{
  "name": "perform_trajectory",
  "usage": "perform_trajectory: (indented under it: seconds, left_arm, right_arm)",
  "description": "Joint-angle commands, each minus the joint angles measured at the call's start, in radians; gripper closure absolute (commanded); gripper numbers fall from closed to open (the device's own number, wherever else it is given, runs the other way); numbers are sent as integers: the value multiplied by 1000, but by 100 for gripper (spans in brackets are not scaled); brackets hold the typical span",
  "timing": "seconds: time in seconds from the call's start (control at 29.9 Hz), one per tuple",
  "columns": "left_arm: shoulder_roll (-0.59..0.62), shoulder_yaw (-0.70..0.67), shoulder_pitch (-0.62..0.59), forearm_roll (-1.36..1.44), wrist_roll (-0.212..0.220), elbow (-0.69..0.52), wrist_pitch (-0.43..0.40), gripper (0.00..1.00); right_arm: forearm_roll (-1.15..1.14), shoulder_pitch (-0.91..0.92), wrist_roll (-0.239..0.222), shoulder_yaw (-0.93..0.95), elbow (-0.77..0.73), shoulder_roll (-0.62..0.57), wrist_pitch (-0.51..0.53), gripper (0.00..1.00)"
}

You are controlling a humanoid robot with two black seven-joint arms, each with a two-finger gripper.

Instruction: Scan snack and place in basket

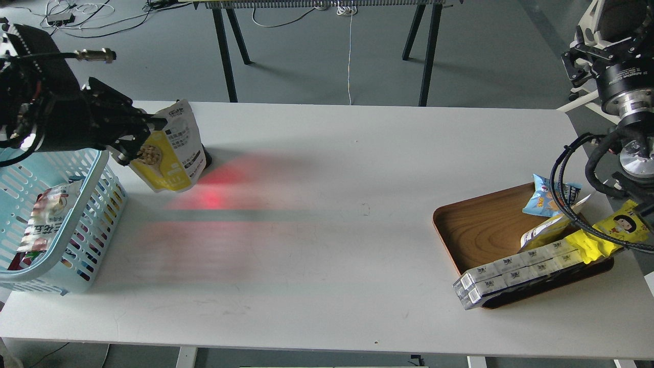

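Head view: white bench (357, 168) on grey floor (317, 56), red glow beside snack (171, 148); left claw (137, 137) clamped on snack, right claw open.

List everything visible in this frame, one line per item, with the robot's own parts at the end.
table: 1, white, fills the middle of the view
snack pouch: 1, yellow and white, held tilted above the table's left part
basket: 1, light blue, left table edge
packet in basket: 1, white and red, leaning inside
red light patch: 1, red, on the table beside the pouch
wooden tray: 1, brown, right side of the table
blue packet: 1, blue, tray's far corner
yellow wrapper: 1, yellow, cartoon face, tray's right edge
boxed packs: grey-white, count unclear, tray's near edge
left tool: black, shut on the pouch
right arm: black and silver, right edge; tool open
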Motion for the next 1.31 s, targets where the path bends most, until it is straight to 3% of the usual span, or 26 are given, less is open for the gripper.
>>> perform_trajectory:
  seconds: [0.0, 0.44, 0.6, 0.74, 1.0, 1.21, 1.27]
  left_arm:
    - [131, 8, 4, 0, 0, -16, 82, 100]
    - [420, 266, 5, 0, 0, 24, 377, 100]
    - [474, 356, 4, -13, 0, 50, 448, 100]
    - [475, 401, 4, -31, 0, 68, 472, 94]
    - [490, 406, 4, -235, 0, 70, 451, 70]
    - [488, 392, -13, -595, 0, 79, 411, 25]
    - [474, 381, -26, -760, 0, 91, 408, 20]
  right_arm:
    - [0, -1, 0, 0, -5, 0, 4, 1]
    - [0, -3, 0, 3, -2, 4, 4, 1]
    - [0, -3, 0, 3, -2, 1, 4, 1]
    - [0, -3, 0, 1, -2, 1, 4, 1]
    - [0, -3, 0, 1, -2, 3, 2, 1]
    - [0, -8, 0, 0, -2, 0, 4, 1]
    - [-1, -9, 0, -2, -1, -2, 7, 1]
